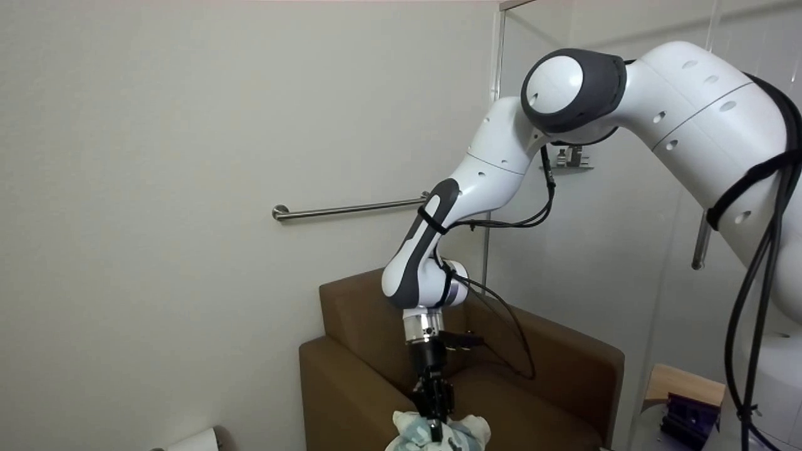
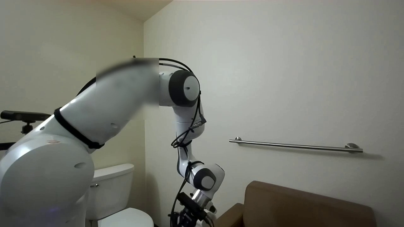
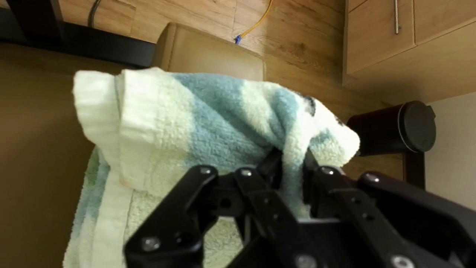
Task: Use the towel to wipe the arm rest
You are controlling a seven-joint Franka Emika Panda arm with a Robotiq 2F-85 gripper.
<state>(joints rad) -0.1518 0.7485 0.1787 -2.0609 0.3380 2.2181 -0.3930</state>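
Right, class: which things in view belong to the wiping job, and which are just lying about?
For the job:
blue-and-cream terry towel
black two-fingered gripper, holding it
long brown upholstered arm rest

Just there:
straight steel wall bar
white box-tanked toilet
black cylindrical lidded bin
thin yellow cable

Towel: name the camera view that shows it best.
The wrist view: there the towel shows largest, its pattern and folds plain, pinched in the gripper. In an exterior view, only a bunched part shows, cut off by the bottom edge. In an exterior view with the toilet, I cannot tell whether any of it shows.
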